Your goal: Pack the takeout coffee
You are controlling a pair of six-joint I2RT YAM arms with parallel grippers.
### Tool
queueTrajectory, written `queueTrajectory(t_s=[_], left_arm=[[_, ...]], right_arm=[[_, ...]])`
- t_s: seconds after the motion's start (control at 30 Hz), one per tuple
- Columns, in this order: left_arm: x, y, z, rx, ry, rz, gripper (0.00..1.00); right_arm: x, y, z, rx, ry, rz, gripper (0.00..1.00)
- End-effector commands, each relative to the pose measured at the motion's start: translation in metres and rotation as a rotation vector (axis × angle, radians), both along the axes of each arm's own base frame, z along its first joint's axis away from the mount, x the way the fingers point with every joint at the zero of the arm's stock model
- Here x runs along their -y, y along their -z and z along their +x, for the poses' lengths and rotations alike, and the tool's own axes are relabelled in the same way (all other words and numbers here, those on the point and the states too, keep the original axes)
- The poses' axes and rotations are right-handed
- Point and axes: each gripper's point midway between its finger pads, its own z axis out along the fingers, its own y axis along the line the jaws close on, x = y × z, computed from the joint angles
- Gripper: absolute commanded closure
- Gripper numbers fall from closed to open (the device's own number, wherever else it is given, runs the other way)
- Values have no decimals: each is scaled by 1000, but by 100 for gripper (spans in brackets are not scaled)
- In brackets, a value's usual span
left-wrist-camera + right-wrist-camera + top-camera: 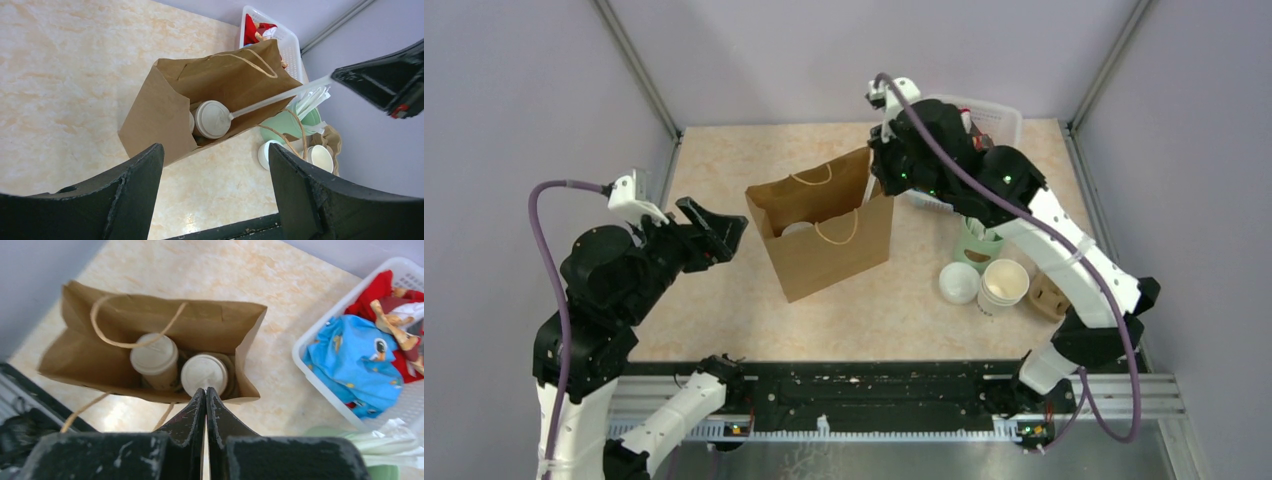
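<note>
The takeout coffee (204, 374) stood upright inside the brown paper bag (824, 255), at the right end of its open mouth, a white cup of which little more than the round white plastic lid could be seen. A second lidded cup (154, 360) stood just beside it on the left, a strip of its white side visible. Too little of either cup's wall showed for any lettering to be read. The only print visible was a small cartoon figure on a blue cloth (350, 355) in the white basket (298, 347) at the far right corner, with no words legible.

The right gripper (206, 390) hung over the bag's right end, its fingers pressed flat together. A long pale straw (270, 99) slanted from the coffee's lid up across the bag's right rim to those fingertips; whether it was pinched there or merely touching could not be told. The left gripper (727, 238) hovered near the bag's left edge without touching it, jaws spread wide and holding nothing.

One twine handle drooped across the bag's mouth over the second cup; the other hung outside the near wall. Bare table (724, 160) lay left of and beyond the bag. On the right a green holder (977, 250), a loose lid (958, 283) and a stack of cups (1004, 282) crowded close together
</note>
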Motion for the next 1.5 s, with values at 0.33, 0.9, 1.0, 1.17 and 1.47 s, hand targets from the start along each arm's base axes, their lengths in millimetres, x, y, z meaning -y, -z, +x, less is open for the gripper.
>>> queueTrajectory(t_s=[0.33,0.9,1.0,1.17,1.47], left_arm=[[4,-11,9,36,7,6,17],[17,-9,20,32,52,1,17],[18,-6,19,21,60,-2,17],[20,-3,18,16,65,-22,17],[12,-11,7,19,41,-31,18]], right_arm=[[63,15,-16,-83,151,-164,33],[168,100,-46,-382,371,-104,39],[190,133,-58,-444,403,-271,40],[199,147,-38,-362,444,-332,37],[195,161,6,-336,520,-333,50]])
